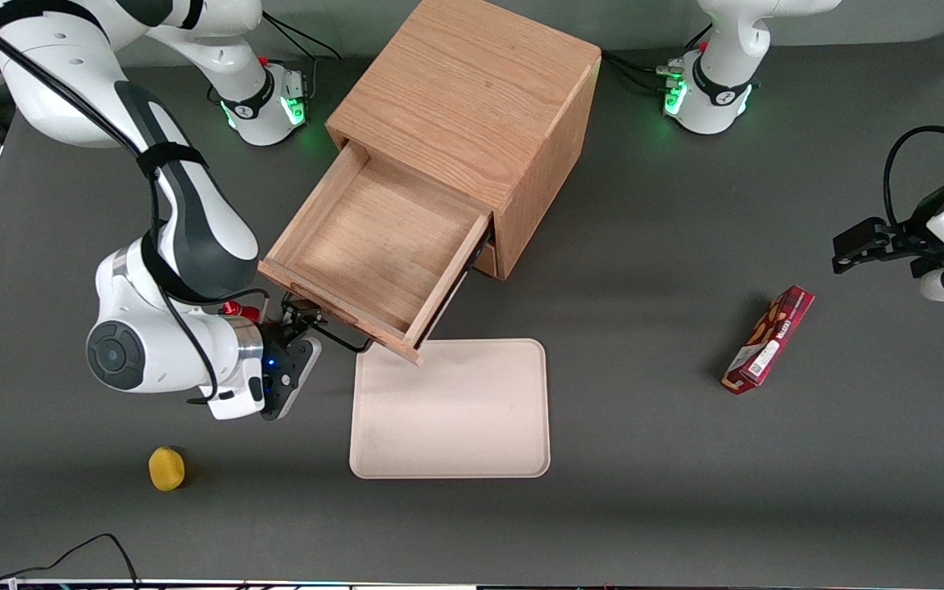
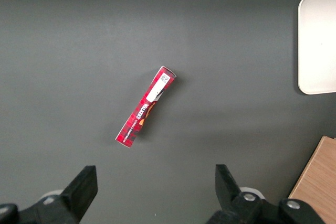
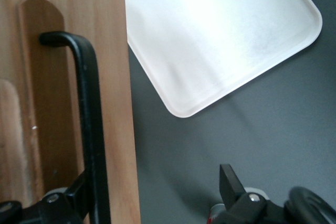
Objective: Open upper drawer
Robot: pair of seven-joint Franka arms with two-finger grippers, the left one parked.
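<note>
The upper drawer (image 1: 374, 238) of the wooden cube cabinet (image 1: 472, 90) stands pulled far out, and its shallow box is empty. Its black wire handle (image 1: 341, 338) is on the drawer front, nearest the front camera. My right gripper (image 1: 300, 315) is at the handle's end toward the working arm. In the right wrist view the gripper (image 3: 155, 192) is open. One of the fingers (image 3: 73, 195) is right beside the handle bar (image 3: 89, 103), and the other is well apart from it, over the table. The bottom drawer is hidden under the open one.
A cream tray (image 1: 451, 410) lies on the table just in front of the open drawer, its corner under the drawer front; it also shows in the right wrist view (image 3: 220, 35). A yellow lemon (image 1: 166, 468) lies near the front edge. A red box (image 1: 769, 338) lies toward the parked arm's end.
</note>
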